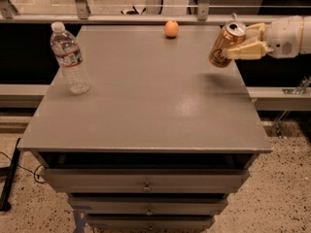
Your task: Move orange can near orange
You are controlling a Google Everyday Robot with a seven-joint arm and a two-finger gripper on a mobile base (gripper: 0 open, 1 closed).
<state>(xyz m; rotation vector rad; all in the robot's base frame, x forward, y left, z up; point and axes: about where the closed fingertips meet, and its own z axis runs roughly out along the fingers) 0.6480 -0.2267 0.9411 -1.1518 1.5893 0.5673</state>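
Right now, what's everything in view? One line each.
table: 1, grey, centre of view
drawers: 3 showing, grey, stacked under the tabletop
orange can: 1, orange-gold, silver top, tilted, held above the table's far right edge
orange: 1, orange, on the table's far edge, near the middle
water bottle: 1, clear, white cap, upright on the table's left side
pincer: 1, cream, shut on the orange can, upper right
arm: 1, white, entering from the right edge
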